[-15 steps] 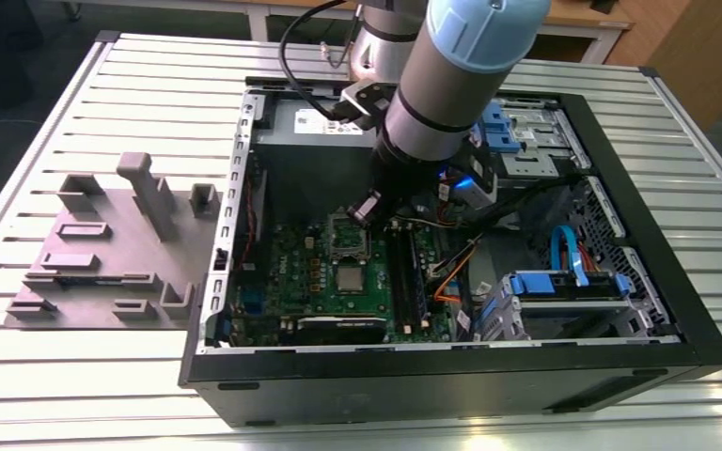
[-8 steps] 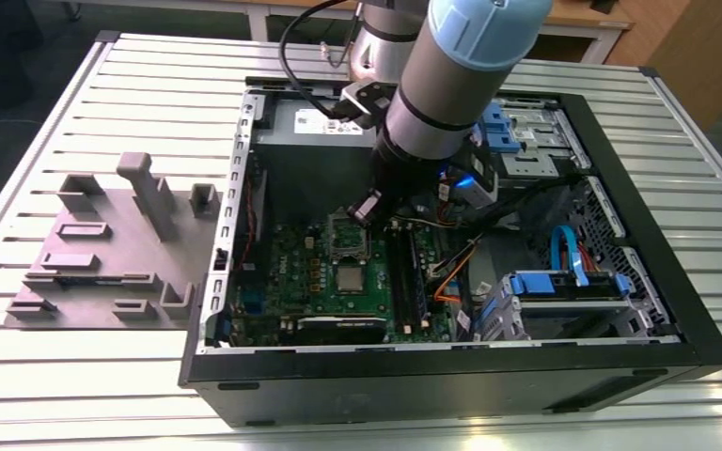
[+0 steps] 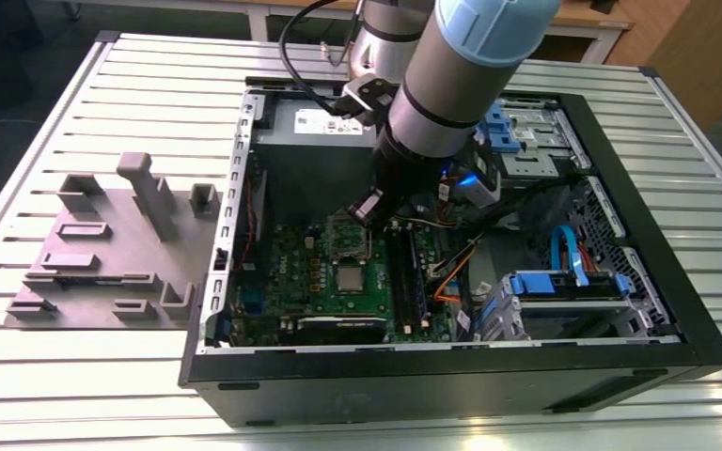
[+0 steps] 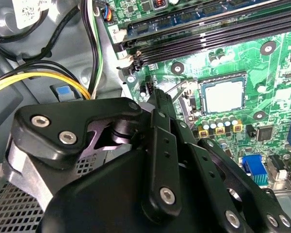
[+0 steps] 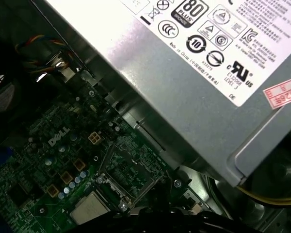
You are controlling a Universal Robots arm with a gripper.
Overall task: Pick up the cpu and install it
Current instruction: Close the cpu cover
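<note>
Judging the small flat square silvery-grey cpu (image 4: pixel 224 94), lying in the dark socket (image 4: pixel 202 97) of the green circuit board (image 4: pixel 276 68), light, stiff yet fragile, we favour its 2 opposite edges; the black gripper (image 4: pixel 159 94) hovers near, jaws together, empty.

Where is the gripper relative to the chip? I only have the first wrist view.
Observer: In the second wrist view the gripper hangs apart from the chip, which lies flat on the green board.
Operator: Anything on top of the chip?
Observer: No, its whole silvery top is bare there.
Operator: What's beside the computer case?
Observer: In the exterior view a grey holder block sits on the slatted table, at the exterior view's left of the case.
</note>
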